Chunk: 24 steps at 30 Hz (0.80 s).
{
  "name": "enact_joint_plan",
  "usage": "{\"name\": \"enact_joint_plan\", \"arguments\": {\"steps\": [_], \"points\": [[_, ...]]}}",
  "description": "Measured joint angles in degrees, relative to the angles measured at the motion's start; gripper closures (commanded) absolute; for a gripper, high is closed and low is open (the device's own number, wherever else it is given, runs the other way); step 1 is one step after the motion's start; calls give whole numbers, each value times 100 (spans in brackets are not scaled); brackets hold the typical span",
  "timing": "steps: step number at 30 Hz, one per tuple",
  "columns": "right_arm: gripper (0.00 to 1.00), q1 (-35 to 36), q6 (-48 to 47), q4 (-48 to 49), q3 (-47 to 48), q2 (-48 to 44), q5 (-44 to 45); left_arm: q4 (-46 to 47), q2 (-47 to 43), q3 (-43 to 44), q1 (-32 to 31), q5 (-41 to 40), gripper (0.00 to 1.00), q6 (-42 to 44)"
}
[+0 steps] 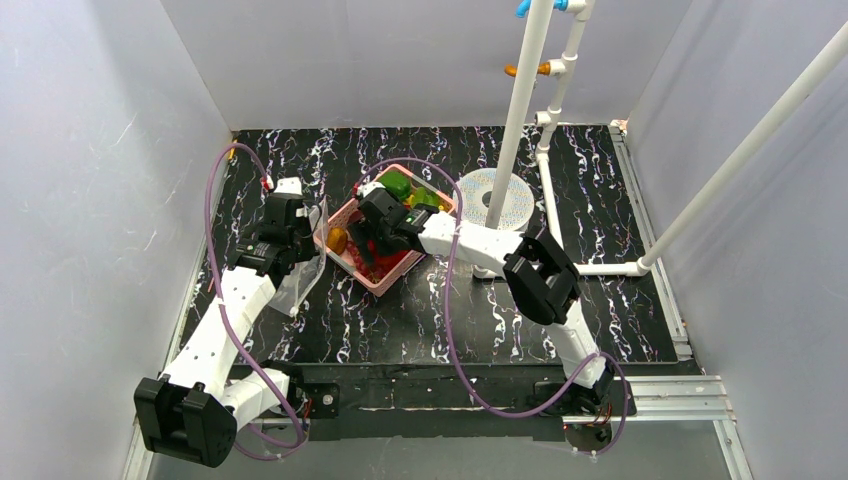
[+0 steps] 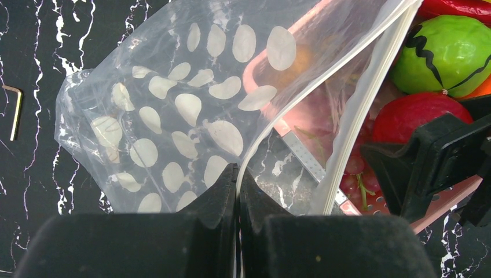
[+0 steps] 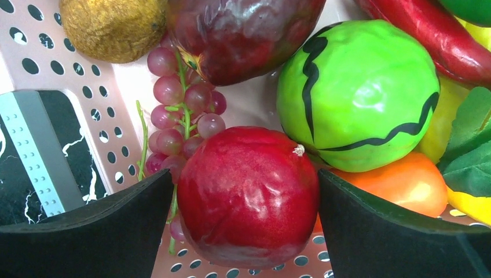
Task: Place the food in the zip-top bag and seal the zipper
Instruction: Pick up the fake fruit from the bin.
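The clear zip-top bag (image 1: 300, 272) with white dots hangs left of the pink basket (image 1: 388, 281). My left gripper (image 2: 238, 174) is shut on the bag's mouth edge, on one side of the zipper (image 2: 359, 116), and holds the mouth open toward the basket. The food lies in the basket: red apple (image 3: 249, 191), purple grapes (image 3: 179, 110), green striped fruit (image 3: 359, 92), brown fruit (image 3: 110, 26), red chili (image 3: 422, 35). My right gripper (image 3: 246, 174) is open, one finger on each side of the apple, the right one touching or nearly touching it.
White pipe posts (image 1: 520, 100) and a white round disc (image 1: 495, 195) stand right of the basket. A small hex key (image 2: 14, 110) lies on the black marbled table left of the bag. Grey walls enclose three sides.
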Motion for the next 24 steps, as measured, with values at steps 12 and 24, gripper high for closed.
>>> {"name": "enact_joint_plan", "arguments": {"steps": [12, 24], "points": [[86, 0, -109, 154, -428, -520, -111, 54, 44, 0, 0, 198, 100, -2], [99, 0, 248, 1898, -1546, -2347, -1495, 211, 18, -62, 0, 859, 100, -2]]}}
